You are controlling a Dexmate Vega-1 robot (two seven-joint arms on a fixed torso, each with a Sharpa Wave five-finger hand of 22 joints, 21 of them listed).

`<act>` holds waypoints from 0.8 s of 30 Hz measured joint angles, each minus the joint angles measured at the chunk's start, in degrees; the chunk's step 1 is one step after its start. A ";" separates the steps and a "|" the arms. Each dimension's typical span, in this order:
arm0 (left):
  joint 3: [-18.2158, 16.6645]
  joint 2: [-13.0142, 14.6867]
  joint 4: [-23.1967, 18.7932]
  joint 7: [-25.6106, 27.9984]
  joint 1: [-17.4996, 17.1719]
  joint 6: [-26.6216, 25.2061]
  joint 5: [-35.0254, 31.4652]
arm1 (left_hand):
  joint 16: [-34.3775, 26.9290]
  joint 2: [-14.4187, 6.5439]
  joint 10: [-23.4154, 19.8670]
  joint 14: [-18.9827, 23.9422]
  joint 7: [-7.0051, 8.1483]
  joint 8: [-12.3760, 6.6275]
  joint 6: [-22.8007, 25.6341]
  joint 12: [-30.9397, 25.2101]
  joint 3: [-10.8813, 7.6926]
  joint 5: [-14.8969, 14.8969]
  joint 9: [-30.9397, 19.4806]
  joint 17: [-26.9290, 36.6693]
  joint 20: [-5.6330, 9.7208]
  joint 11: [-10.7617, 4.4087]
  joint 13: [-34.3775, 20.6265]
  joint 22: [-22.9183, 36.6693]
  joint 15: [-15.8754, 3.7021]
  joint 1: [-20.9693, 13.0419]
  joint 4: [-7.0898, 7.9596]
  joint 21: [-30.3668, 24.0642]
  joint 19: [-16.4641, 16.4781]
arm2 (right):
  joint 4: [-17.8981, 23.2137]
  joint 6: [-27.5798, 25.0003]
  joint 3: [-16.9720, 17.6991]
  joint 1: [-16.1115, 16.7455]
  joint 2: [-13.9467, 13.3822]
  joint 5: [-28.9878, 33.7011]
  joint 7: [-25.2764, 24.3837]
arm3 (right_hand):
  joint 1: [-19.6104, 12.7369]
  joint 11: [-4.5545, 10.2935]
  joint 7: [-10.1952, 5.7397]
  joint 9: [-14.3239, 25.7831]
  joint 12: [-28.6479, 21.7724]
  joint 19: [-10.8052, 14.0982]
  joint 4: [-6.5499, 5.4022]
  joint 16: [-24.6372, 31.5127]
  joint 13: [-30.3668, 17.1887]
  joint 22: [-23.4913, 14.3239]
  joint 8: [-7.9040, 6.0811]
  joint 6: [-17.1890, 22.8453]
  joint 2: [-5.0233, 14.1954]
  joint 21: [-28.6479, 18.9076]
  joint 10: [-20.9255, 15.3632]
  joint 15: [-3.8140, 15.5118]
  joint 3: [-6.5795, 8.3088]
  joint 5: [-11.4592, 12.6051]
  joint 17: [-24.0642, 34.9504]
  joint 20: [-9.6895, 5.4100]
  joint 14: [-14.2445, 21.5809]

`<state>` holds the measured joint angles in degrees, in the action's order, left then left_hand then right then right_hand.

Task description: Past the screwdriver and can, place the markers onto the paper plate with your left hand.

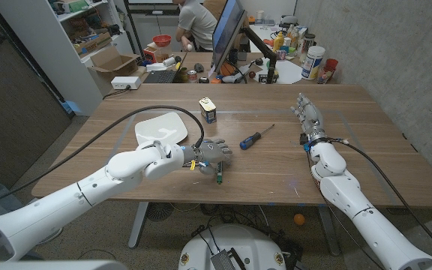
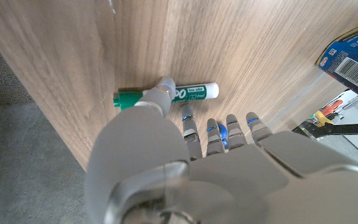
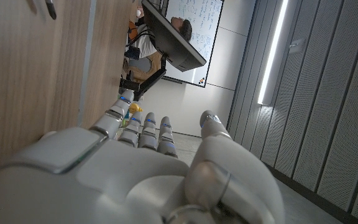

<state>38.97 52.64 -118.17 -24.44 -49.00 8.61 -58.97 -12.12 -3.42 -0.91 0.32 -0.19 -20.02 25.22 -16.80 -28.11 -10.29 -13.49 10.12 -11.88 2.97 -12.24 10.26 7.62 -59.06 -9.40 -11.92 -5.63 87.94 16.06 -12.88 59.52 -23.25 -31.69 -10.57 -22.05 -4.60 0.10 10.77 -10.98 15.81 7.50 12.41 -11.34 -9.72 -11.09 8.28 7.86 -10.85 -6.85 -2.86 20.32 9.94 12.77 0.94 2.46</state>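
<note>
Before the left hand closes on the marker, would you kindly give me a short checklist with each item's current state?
1. Left hand over the green marker: ok.
2. Marker gripped: not ok; one fingertip touches it, fingers uncurled.
3. Paper plate bare and reachable: ok.
4. Screwdriver and can off the path to the plate: ok.
5. Right hand apart: ok.
6. Other markers: cannot tell.
</note>
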 measured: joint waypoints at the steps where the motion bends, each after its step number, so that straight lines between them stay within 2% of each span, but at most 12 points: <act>1: 0.01 -0.01 0.00 0.10 0.00 -0.05 -0.03 | 0.00 0.00 -0.20 0.00 0.20 -0.01 0.21 0.00 0.00 0.00 0.00 0.00 0.00 -0.20 0.00 0.00 0.00 0.00 0.00 0.00 0.00 | -0.08 0.08 0.00 -0.01 0.02 -0.09 0.14 | 0.00 0.00 0.00 0.00 0.00 0.00 0.00 0.00 0.00 0.00 0.00 0.00 0.00 0.00 0.00 0.00 0.00 0.00 0.00 0.00 0.00; 9: 0.32 -0.42 0.29 1.56 -0.12 -0.97 -0.67 | 0.00 -0.30 -1.12 0.88 0.39 -0.53 1.44 0.00 0.00 0.00 -0.27 0.01 0.00 -0.51 0.00 0.00 -0.34 -0.30 0.00 0.00 -0.01 | -1.46 0.37 0.02 -0.88 0.41 -0.25 0.91 | 0.00 0.00 0.00 0.00 0.00 0.00 0.00 0.00 0.00 0.00 0.00 0.00 0.00 0.00 0.00 0.00 0.00 0.00 0.00 0.00 0.00; 24: 2.39 -2.56 2.88 3.21 0.73 -2.40 -1.71 | 0.01 0.03 -1.11 0.88 0.13 0.13 0.85 0.00 0.39 0.00 0.34 0.01 0.01 -0.50 -0.01 0.00 -0.34 -0.63 0.07 0.00 -0.01 | -4.02 0.83 -0.13 -2.22 1.21 -0.39 1.86 | 0.00 -0.11 0.00 0.00 0.00 0.00 -0.08 0.00 0.01 0.00 0.00 0.00 0.00 0.00 0.12 0.00 -0.38 0.00 0.01 -0.01 0.00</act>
<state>41.36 50.08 -115.29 -21.23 -48.27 6.21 -60.68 -12.11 -3.39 -2.02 1.20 -0.06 -19.89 26.07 -16.80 -27.72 -10.29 -13.15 10.13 -11.88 2.46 -12.24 10.26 7.28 -59.69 -9.32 -11.92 -5.64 83.93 16.89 -13.01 57.30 -22.03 -32.07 -8.71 -22.05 -4.72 0.11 10.77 -10.98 15.81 7.42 12.41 -11.34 -9.72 -11.09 8.28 7.86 -10.85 -6.73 -2.86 19.93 9.94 12.78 0.93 2.46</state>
